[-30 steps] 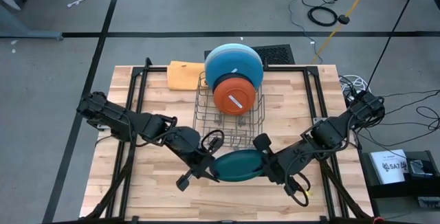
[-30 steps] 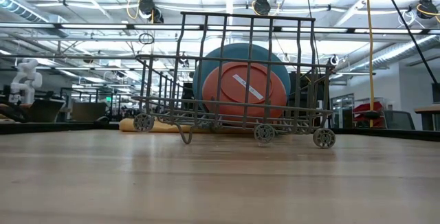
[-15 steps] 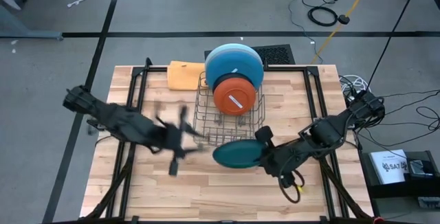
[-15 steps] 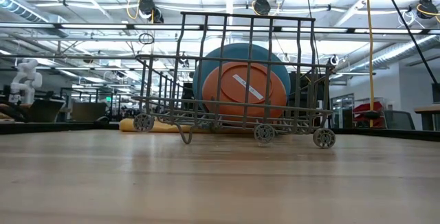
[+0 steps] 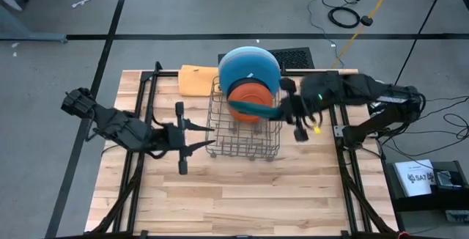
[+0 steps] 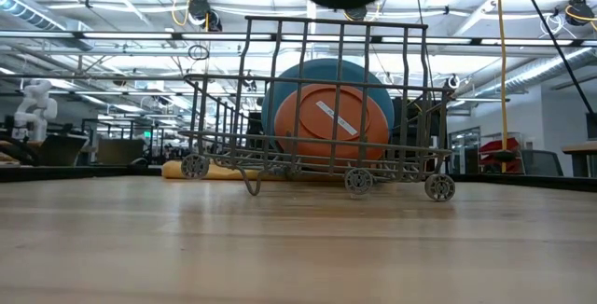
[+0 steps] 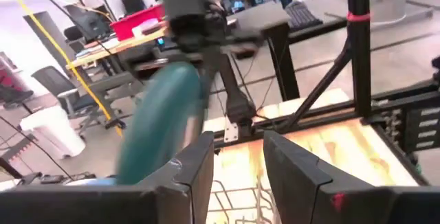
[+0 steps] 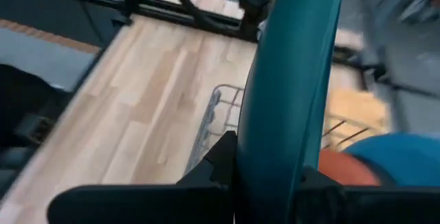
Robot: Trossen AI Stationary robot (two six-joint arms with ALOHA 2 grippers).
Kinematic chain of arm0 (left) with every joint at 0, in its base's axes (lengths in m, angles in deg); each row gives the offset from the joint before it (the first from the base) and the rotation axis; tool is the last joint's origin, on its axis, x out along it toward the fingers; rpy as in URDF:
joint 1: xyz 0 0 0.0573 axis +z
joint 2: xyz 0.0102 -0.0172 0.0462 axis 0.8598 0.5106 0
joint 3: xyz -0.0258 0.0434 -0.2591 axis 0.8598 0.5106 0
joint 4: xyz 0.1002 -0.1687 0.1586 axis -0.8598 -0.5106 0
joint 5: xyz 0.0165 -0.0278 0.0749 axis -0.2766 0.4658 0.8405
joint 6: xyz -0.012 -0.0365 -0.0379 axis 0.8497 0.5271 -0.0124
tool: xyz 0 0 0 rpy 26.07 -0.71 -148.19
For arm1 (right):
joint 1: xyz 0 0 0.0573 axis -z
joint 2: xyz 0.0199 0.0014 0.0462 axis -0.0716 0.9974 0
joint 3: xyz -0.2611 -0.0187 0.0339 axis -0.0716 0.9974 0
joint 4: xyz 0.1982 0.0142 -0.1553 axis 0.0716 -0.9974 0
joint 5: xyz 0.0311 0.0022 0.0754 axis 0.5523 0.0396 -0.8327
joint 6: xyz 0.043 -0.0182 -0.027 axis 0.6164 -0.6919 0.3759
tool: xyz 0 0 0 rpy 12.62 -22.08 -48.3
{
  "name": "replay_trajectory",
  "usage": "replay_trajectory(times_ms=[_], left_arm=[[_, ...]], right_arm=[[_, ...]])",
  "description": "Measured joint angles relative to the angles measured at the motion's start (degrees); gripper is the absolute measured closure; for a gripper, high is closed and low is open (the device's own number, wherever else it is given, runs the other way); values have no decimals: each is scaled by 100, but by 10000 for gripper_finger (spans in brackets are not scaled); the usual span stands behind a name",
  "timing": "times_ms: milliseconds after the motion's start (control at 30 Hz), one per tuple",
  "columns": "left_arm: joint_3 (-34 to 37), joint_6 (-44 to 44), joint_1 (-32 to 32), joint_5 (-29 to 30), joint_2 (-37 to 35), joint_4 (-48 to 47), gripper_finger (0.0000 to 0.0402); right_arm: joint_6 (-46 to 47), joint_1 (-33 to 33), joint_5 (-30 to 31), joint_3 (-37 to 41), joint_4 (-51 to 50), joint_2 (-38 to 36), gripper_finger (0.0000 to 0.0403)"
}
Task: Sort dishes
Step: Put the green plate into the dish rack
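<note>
While the right gripper (image 5: pixel 287 110) stays clamped on the rim of the dark teal plate (image 5: pixel 253 110), the plate hangs on edge above the wire rack (image 5: pixel 243 130), just in front of the orange plate (image 5: pixel 248 92) and the blue plate (image 5: pixel 250 69) already standing there. To seat it well, I judge the plate should stay upright, line up with a free slot between wires, and go down slowly before release. That arm reaches in from the table's right side, with only its fingertips and the plate over the rack. Beside the rack's left edge, the left gripper (image 5: pixel 207 135) rests with fingers apart, empty.
</note>
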Motion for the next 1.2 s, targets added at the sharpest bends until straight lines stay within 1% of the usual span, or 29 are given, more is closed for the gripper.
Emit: replay_trajectory(times_ms=[67, 133, 200, 333, 467, 633, 900, 1200], left_arm=[[210, -95, 4, 93, 4, 250, 272], [421, -334, 4, 390, 0, 606, 272], [544, -588, 4, 730, 0, 767, 272], [704, -989, 94, 1229, -52, 914, 272], [810, -1053, 217, 1344, -315, 855, 272], [1167, -929, 275, 1342, -675, 655, 272], [1724, -908, 494, 1332, -1303, 664, 272], [2070, -903, 746, 1310, -1597, 685, 272]], right_arm=[[-2, 552, -722, -3, -114, 8, 379], [-43, 1045, -1344, -3, -357, 99, 379], [-176, 1461, -1849, -3, -500, 238, 379], [-454, 2147, -2660, -3, -711, 684, 379], [-732, 2681, -3403, -3, -874, 1143, 379], [-962, 3076, -4045, -3, -1028, 1766, 379], [-1165, 3223, -4814, -1, -1167, 2538, 379], [-1158, 3322, -4844, -1, -1268, 2805, 379]])
